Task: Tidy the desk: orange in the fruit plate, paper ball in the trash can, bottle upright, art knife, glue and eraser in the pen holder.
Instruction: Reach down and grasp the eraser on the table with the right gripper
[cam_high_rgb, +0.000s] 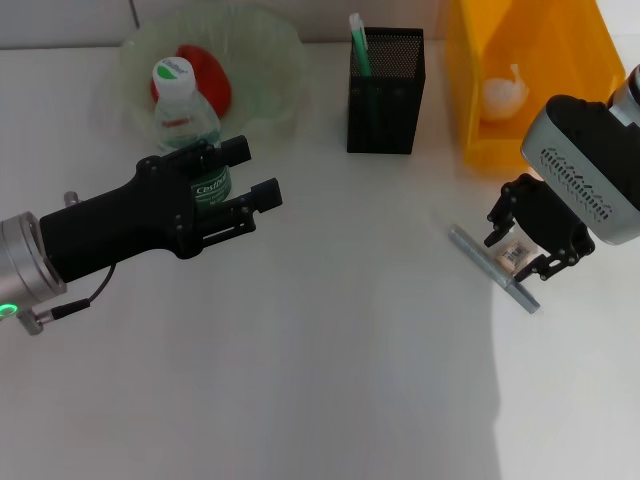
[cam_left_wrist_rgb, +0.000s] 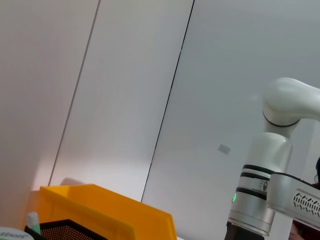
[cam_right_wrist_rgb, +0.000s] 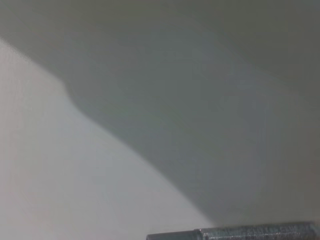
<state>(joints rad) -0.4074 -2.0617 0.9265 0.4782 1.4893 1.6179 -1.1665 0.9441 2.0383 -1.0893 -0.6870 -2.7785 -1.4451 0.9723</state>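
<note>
The eraser (cam_high_rgb: 514, 254) lies on the white desk (cam_high_rgb: 330, 360) between the right gripper's (cam_high_rgb: 527, 252) narrowed fingers, beside a grey knife (cam_high_rgb: 493, 269), in front of the bin (cam_high_rgb: 530, 70). The left gripper (cam_high_rgb: 222, 183) is in front of the upright bottle (cam_high_rgb: 190, 125). Pale wall panels (cam_left_wrist_rgb: 125, 90) stand behind.

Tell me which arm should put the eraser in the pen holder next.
Right, probably. The right gripper already sits around the eraser beside the grey art knife, with the pen holder farther back. The left gripper is across the desk, in front of the upright bottle.
</note>
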